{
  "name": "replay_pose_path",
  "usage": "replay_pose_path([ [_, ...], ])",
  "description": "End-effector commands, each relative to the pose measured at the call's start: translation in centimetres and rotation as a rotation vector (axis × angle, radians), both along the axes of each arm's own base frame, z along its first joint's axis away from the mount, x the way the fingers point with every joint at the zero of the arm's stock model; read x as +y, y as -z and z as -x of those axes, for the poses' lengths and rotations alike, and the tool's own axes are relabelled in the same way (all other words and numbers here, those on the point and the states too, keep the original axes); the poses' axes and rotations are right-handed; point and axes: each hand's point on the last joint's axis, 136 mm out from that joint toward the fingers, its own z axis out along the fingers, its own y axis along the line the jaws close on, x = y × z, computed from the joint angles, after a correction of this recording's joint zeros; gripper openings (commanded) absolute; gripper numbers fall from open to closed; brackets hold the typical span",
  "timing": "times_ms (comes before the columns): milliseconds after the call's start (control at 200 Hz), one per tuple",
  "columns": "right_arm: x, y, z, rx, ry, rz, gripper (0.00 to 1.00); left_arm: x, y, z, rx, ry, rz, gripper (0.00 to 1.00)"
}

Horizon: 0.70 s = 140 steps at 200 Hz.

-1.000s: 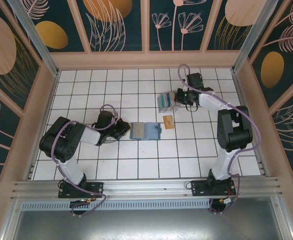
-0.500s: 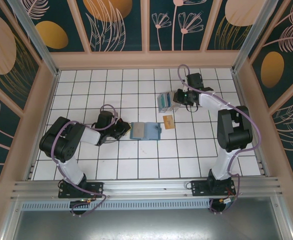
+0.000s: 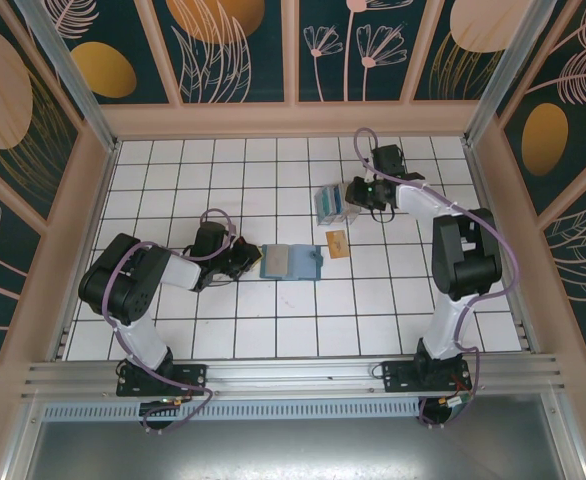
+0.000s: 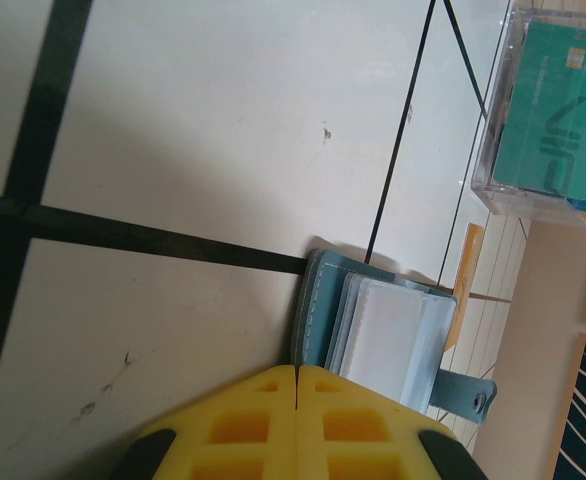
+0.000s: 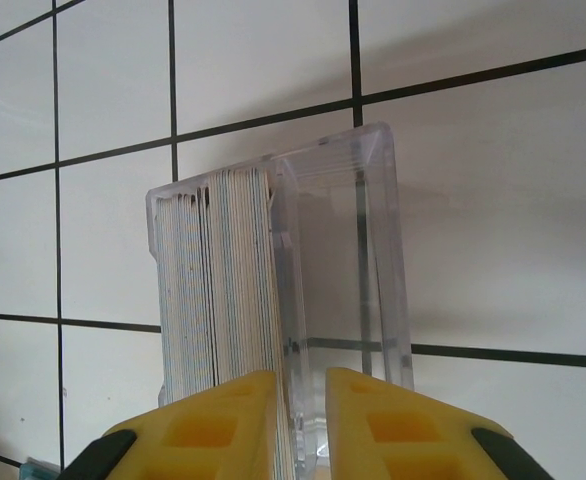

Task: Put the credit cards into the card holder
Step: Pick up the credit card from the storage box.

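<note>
Beyond the card holder (image 4: 388,335), just a sliver of tan card (image 4: 467,262).

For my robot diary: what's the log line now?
left end effector: shut near flat teal wallet | right end effector: slightly open at clear plastic box

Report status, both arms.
Left gripper shut at open wallet edge. Right gripper slightly open astride box wall, cards inside. Tan card loose beside wallet. No obstruction seen.

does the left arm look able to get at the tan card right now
Probably not directly: the card holder lies between the shut left gripper and the tan card; it would have to lift over it.
</note>
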Motion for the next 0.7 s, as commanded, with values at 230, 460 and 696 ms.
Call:
replay_pose_path([
  [230, 0.3, -0.8, -0.4, -0.019, -0.01, 0.006, 0.03, 0.3, 2.2, 0.9, 0.048, 0.011, -0.057, 0.0],
  [460, 0.0, -1.7, -0.3, -0.043, -0.003, 0.014, 0.0, 0.2, 2.1, 0.8, 0.047, 0.012, -0.052, 0.0],
  [696, -0.5, -2.9, -0.1, -0.077, 0.011, 0.031, 0.0, 0.2, 2.2, 0.9, 0.047, 0.015, -0.055, 0.0],
])
